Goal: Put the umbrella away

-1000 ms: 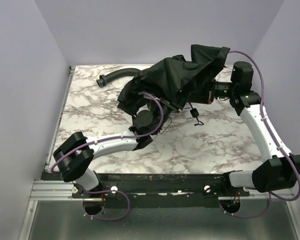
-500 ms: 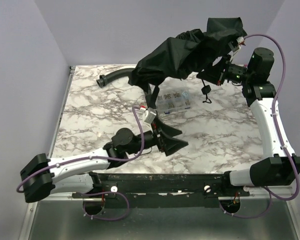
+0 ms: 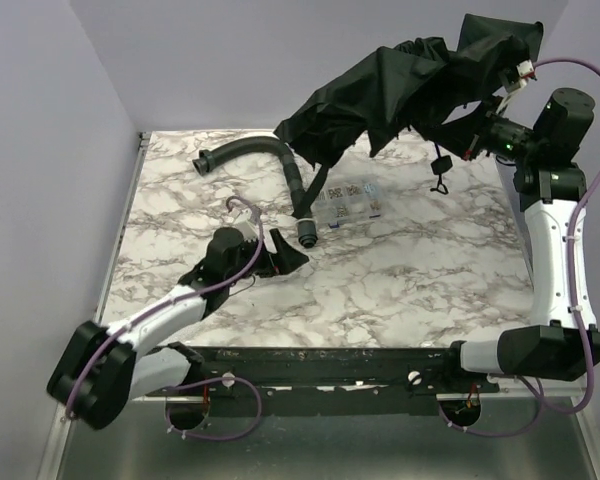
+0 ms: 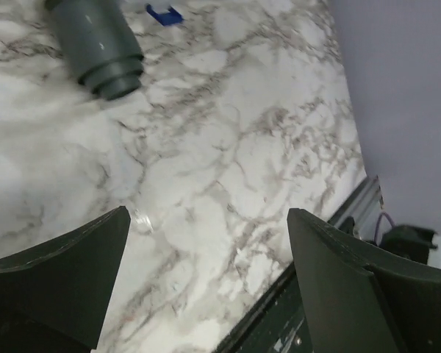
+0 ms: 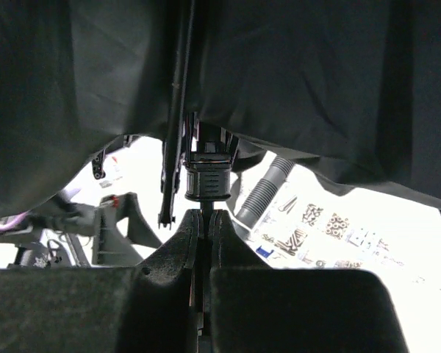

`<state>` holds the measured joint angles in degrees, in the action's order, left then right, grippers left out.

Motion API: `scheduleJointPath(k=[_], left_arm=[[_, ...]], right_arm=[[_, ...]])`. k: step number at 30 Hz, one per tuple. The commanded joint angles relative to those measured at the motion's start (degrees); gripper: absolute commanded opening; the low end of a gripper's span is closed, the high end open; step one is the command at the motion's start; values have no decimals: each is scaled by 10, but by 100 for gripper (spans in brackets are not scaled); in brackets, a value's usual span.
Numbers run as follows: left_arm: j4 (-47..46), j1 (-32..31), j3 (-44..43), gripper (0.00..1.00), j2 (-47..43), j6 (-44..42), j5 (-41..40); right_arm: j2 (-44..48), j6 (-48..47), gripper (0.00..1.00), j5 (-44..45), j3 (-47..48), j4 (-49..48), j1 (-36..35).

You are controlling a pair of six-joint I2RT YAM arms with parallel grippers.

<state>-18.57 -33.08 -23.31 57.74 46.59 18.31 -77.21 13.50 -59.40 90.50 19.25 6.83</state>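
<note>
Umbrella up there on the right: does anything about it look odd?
Yes. The umbrella hangs in the air at the far right, gripped in the right jaws. Its canopy sags crumpled and lopsided, neither open nor folded, with the strap dangling.

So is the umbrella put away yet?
Not yet. Done: the umbrella is up off the table. In hand: the right gripper is clamped on its thin shaft, holding it in the air, while the left gripper sits open and empty near the hose. Left: the fabric hangs loose and wide, so it probably needs folding into a bundle and setting down somewhere.
</note>
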Motion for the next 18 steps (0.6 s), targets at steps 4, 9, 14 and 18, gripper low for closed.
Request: scheduleJointPath(k=[4, 9, 14, 18], left_arm=[[43, 45, -219, 82, 239, 5, -25], [180, 62, -394, 83, 386, -32, -124], [217, 72, -500, 77, 472, -38, -109], [189, 72, -557, 64, 524, -36, -26]], right_arm=[[38, 23, 0, -29, 3, -47, 30], [46, 54, 0, -48, -7, -76, 45], [47, 69, 0, -59, 18, -78, 60], [46, 92, 0, -72, 19, -95, 64]])
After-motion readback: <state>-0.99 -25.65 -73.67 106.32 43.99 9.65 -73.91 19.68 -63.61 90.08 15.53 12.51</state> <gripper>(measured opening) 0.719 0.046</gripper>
